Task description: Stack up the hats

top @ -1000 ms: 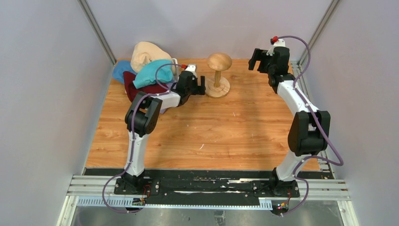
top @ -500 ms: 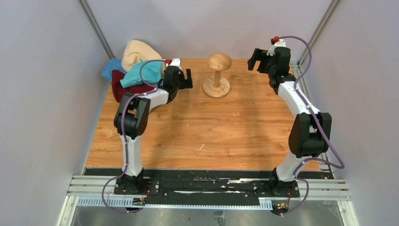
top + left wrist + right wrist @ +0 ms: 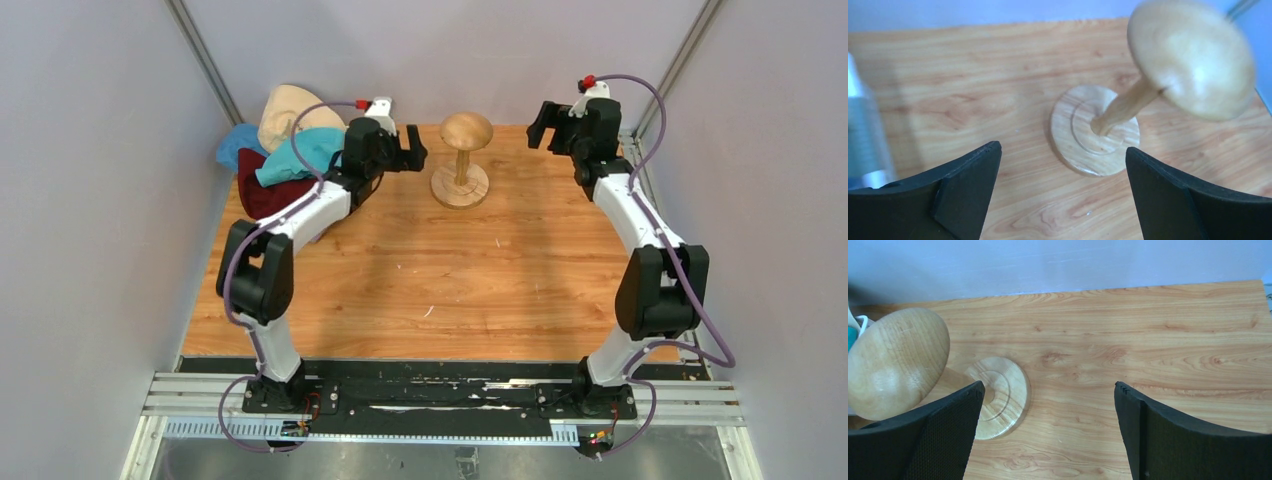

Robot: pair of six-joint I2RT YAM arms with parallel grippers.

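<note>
The hats lie in a heap at the table's far left corner: a beige hat [image 3: 287,108] at the back, a teal hat [image 3: 300,155] on top, a dark red hat [image 3: 265,190] below it, a blue hat [image 3: 236,143] at the left edge. The lavender hat is hidden. My left gripper [image 3: 412,158] is open and empty, just right of the heap and left of the wooden stand; in its wrist view [image 3: 1063,170] the jaws stand wide apart over bare table. My right gripper [image 3: 541,125] is open and empty at the far right, also wide in its wrist view [image 3: 1048,405].
A wooden mushroom-shaped stand [image 3: 464,150] stands at the back middle between the grippers; it also shows in the left wrist view [image 3: 1148,90] and the right wrist view [image 3: 898,360]. Grey walls close off the back and sides. A metal post [image 3: 863,135] is at left.
My left gripper swung left toward the hat heap, pushing it left, then moved up and slightly right. The right arm barely moved.
</note>
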